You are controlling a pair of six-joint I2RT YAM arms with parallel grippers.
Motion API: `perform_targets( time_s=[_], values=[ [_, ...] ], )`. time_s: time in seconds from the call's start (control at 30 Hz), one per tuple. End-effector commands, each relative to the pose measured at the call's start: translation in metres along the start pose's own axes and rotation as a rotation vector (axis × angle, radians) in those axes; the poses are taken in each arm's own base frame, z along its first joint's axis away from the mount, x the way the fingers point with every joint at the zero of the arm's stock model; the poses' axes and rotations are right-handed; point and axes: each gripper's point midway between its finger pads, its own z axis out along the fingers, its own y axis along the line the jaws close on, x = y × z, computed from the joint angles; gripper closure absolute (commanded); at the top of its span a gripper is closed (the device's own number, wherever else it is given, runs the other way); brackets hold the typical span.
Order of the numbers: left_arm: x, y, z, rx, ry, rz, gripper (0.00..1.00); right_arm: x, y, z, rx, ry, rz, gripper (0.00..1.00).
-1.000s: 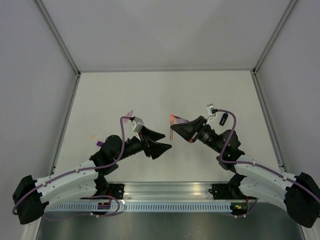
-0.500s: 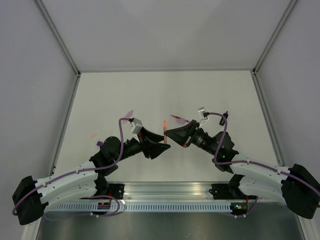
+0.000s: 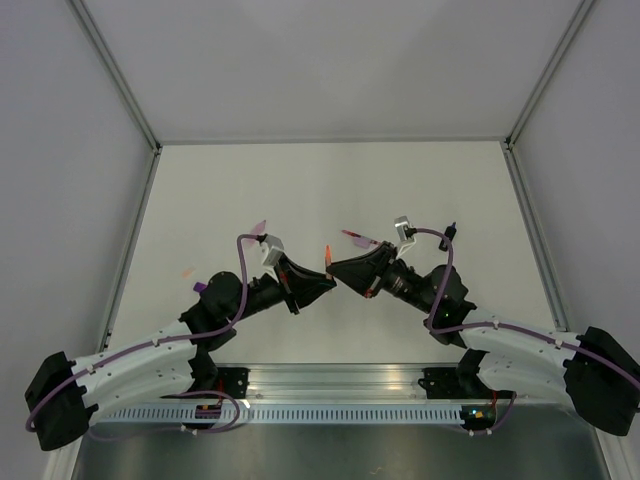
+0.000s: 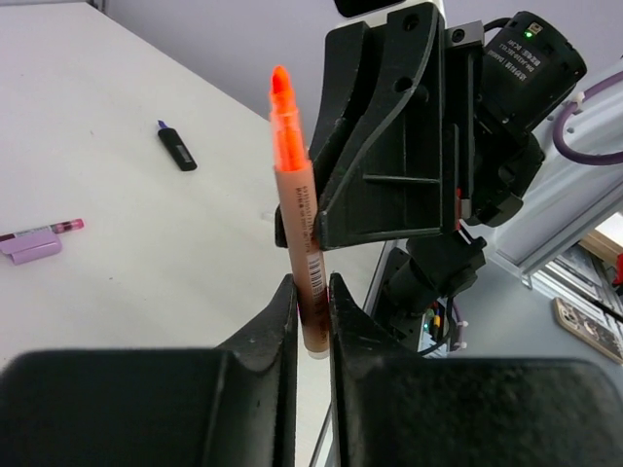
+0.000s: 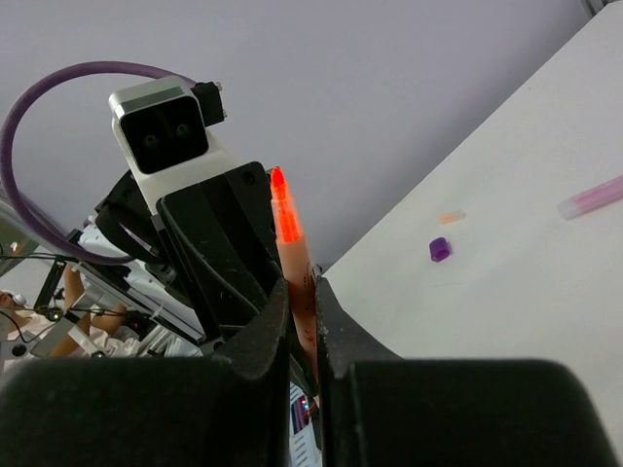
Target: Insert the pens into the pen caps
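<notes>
Overhead: orange pen (image 3: 328, 254) upright in mid-air, pinched between left gripper (image 3: 324, 281) and right gripper (image 3: 337, 270) over flat white table (image 3: 300, 190), walled on three sides.

Left wrist: narrowly closed on the barrel's lower end. Looks light, stiff and slick; best gripped mid-barrel.

Right wrist: clamped on the same barrel, purple cap (image 5: 439, 249) lying well apart.

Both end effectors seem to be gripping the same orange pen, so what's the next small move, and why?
Probably open the right end effector and back off. Both it and the left end effector are shut on the orange pen; the left holds the tail end, leaving the bare tip free for the orange cap.
</notes>
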Motion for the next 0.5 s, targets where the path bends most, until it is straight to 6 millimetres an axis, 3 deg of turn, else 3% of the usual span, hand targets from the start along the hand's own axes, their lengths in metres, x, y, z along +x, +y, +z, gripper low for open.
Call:
perform_targets(
  time_s=[0.0,0.07,0.13,0.17,0.2,0.27,0.3,0.33,0.37,0.43,0.47],
  values=[
    [-0.007,-0.021,0.003,0.102,-0.008,0.025,0.89,-0.016,0.013,0.007,-0.03,-0.045,-0.03,1.0],
    [-0.005,-0.021,0.005,0.105,0.007,0.025,0.98,-0.016,0.012,0.008,-0.027,-0.043,-0.038,1.0],
    [-0.005,-0.021,0.005,0.105,0.01,0.024,0.98,-0.014,0.011,0.008,-0.019,-0.032,-0.043,0.95],
    [-0.005,-0.021,0.005,0.104,0.012,0.027,0.98,-0.016,0.013,0.009,-0.022,-0.033,-0.057,0.88],
    [-0.003,-0.018,0.005,0.092,0.018,0.03,0.98,-0.014,0.009,0.009,-0.004,-0.017,-0.064,0.68],
    [-0.003,-0.014,0.005,0.069,0.023,0.038,0.98,-0.018,0.002,0.008,0.062,-0.007,-0.106,0.49],
    [-0.002,-0.007,0.003,0.026,0.025,0.047,0.98,-0.022,-0.001,0.006,0.095,-0.011,-0.123,0.34],
    [-0.001,0.0,0.001,-0.01,0.022,0.05,0.98,-0.042,0.0,0.004,0.147,-0.074,-0.145,0.28],
    [-0.006,0.013,-0.001,-0.086,-0.003,0.058,0.98,-0.036,-0.019,-0.004,0.25,-0.039,-0.166,0.24],
    [-0.004,0.034,-0.011,-0.207,-0.015,0.054,0.98,-0.058,-0.021,-0.015,0.337,-0.099,-0.192,0.19],
    [-0.012,0.059,-0.019,-0.354,-0.066,0.048,0.98,-0.062,-0.043,-0.028,0.476,-0.115,-0.206,0.18]
  ],
)
